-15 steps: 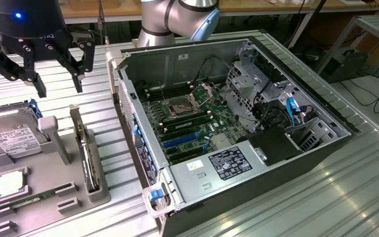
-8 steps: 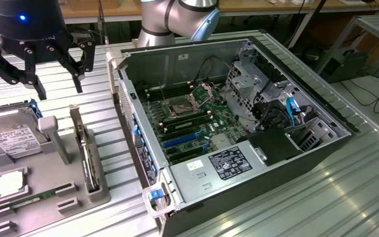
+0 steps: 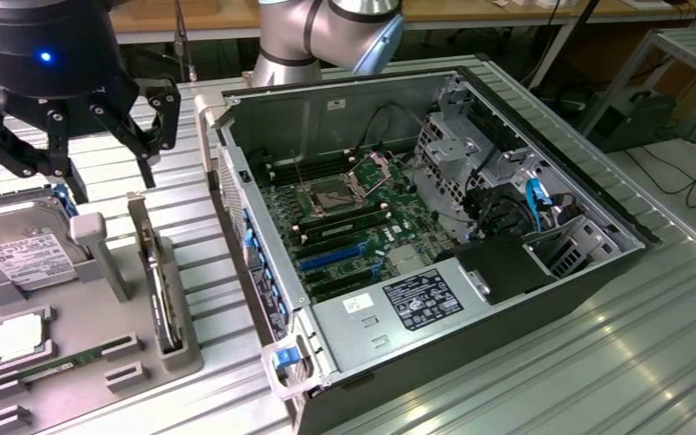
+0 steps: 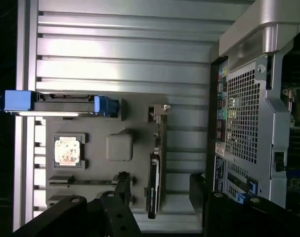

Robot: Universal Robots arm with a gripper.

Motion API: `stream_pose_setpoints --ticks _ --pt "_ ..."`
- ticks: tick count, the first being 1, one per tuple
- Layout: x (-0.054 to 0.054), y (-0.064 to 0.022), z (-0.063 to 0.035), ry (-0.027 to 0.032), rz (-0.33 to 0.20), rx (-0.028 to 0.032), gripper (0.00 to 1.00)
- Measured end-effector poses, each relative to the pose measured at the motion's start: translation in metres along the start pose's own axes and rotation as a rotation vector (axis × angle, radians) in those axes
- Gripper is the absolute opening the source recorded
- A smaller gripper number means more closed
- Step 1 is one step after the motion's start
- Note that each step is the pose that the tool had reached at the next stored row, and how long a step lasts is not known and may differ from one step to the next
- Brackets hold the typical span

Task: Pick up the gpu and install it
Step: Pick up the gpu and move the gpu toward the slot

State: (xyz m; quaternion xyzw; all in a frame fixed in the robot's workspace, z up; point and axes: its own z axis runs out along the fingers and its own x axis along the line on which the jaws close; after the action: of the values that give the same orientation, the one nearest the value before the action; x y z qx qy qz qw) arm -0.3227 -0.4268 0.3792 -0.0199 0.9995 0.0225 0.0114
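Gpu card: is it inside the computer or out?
Out. The gpu stands on edge in the gray holder beside the open computer, below the open tool.

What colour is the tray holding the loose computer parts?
The tray is plain grey, clearest in the wrist view.

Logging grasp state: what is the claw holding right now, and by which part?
Nothing. The claw is open and hangs above the gpu, not gripping it.

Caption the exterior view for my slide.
Open gripper hovers above the gpu standing in its tray, beside the open computer case.
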Motion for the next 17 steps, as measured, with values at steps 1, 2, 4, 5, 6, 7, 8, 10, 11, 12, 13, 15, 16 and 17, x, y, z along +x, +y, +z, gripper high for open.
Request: stream_pose_setpoints --ticks 1,2,4,5,6,7,8,10,11,12,13,15,16,17 --pt "0.0 -0.0023 0.0004 0.0002 0.0 0.0001 0.6" --pt "0.0 -0.0041 0.0011 0.0 0.001 0.0001 0.6" --pt "0.0 -0.0054 0.0035 -0.0005 0.007 0.0 0.6" --pt "0.0 -0.0067 0.0046 -0.0005 0.012 0.0004 0.6" --pt "0.0 -0.0078 0.0053 -0.0006 0.016 0.0005 0.6" --pt "0.001 -0.0088 0.0061 -0.0008 0.019 0.0005 0.6" --pt "0.001 -0.0099 0.0069 -0.001 0.022 0.0006 0.6" --pt "0.001 -0.0118 0.0098 -0.0013 0.026 0.0005 0.6" --pt "0.0 -0.012 0.0116 -0.0012 0.028 0.0007 0.6" --pt "0.0 -0.0121 0.0132 -0.0013 0.029 0.0007 0.6" --pt "0.0 -0.0122 0.0147 -0.0013 0.031 0.0008 0.6" --pt "0.0 -0.0123 0.0173 -0.0016 0.035 0.0009 0.6" --pt "0.0 -0.0124 0.0185 -0.0016 0.036 0.0009 0.6" --pt "0.0 -0.0126 0.0206 -0.0016 0.036 0.0009 0.6"
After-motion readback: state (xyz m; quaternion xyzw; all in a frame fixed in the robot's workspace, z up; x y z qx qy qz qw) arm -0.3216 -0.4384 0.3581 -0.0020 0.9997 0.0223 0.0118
